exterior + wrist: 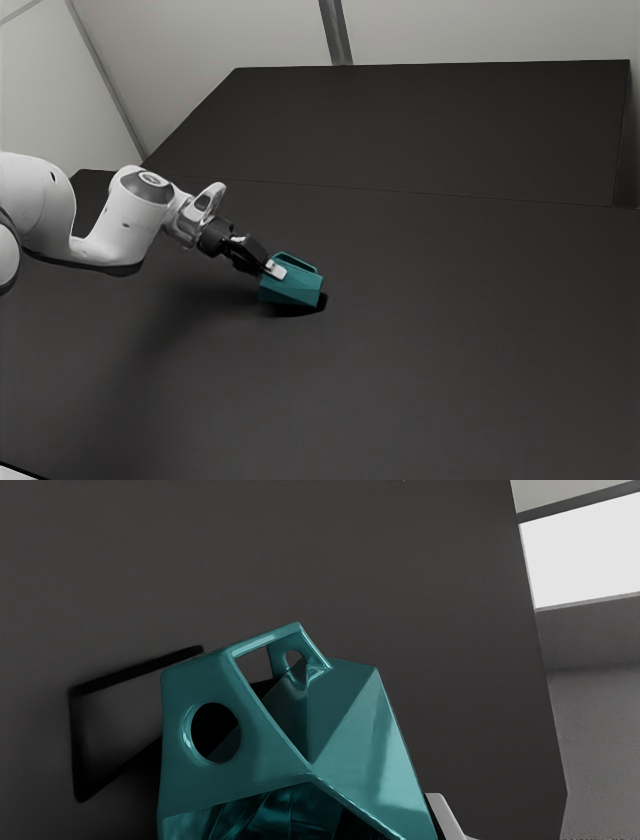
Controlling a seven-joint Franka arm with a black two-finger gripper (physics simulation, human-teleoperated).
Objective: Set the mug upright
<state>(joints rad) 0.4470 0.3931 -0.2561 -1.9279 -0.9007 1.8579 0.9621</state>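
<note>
The teal, faceted mug (292, 288) is tipped over near the middle of the exterior view, its handle on the upper side. My gripper (273, 267) reaches down to it from the exterior view's left, its light tip against the mug's near side. In the wrist view the mug (360, 730) has its open mouth toward my hand and its handle, with round holes, away from the hand. A light piece of my gripper (444, 814) lies close beside the mug's outer wall. The mug hides the rest of the grip; whether it is held is unclear.
The dark tabletop (430, 370) surrounds the mug, with the mug's shadow just beneath it. A dark raised block (420, 125) spans the back, in front of a pale wall (470, 30).
</note>
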